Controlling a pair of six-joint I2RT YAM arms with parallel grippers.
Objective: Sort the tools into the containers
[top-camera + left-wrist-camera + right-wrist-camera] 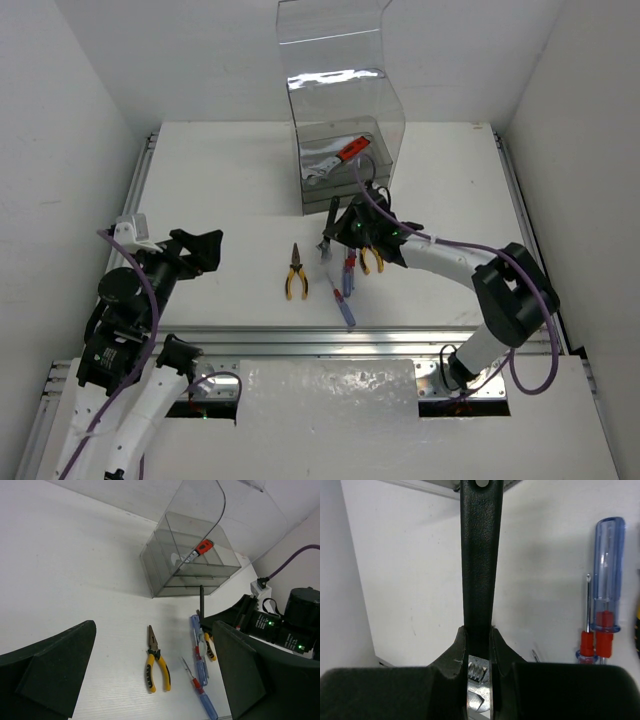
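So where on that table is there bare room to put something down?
Bare table lies left of the containers, beyond the open left gripper. Another patch sits right of them, toward the far corner. Crowded: just in front, where pliers, screwdrivers and the right gripper holding a black-handled wrench bunch together.

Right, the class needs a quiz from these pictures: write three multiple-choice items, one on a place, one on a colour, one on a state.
1. Where is the red-handled wrench? A on the floor; B in the clear box; C held in the air.
2. What colour are the handles of the pliers lying alone? A yellow; B green; C black.
3. How is the right gripper? A wide open; B shut on nothing; C shut on the black wrench.
Answers: B, it lies inside the box's walls; A, both handles are yellow; C, it clamps the wrench near its head.
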